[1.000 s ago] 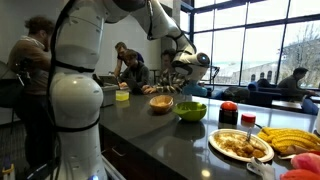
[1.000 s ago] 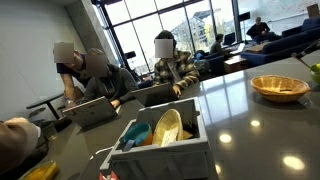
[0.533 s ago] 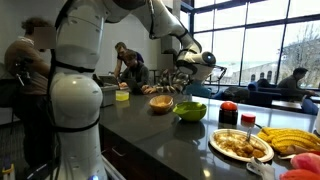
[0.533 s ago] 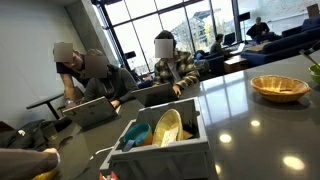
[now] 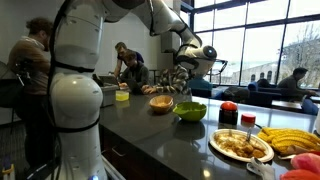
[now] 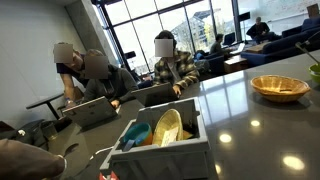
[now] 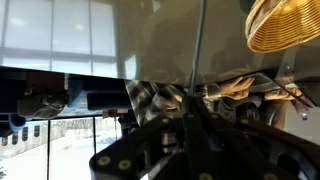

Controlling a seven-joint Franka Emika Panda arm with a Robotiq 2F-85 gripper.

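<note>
The closed claw (image 7: 190, 125) fills the bottom edge; a wicker basket (image 7: 285, 25) sits on the glossy counter (image 7: 150, 40).

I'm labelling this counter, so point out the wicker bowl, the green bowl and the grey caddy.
wicker bowl (image 6: 279, 92): an exterior view, its woven side.
green bowl (image 5: 191, 113): an exterior view, its outer wall.
grey caddy (image 6: 165, 160): an exterior view, its front wall.

On the worktop (image 5: 150, 128) I saw the basket (image 5: 162, 103) just left of the bowl (image 5: 191, 111) and slightly farther back. Nearer and right of them lay the plate (image 5: 240, 146), with the bananas (image 5: 290, 140) to its right and a jar (image 5: 229, 114) behind it. A cup (image 5: 122, 95) stood far left of the basket.
</note>
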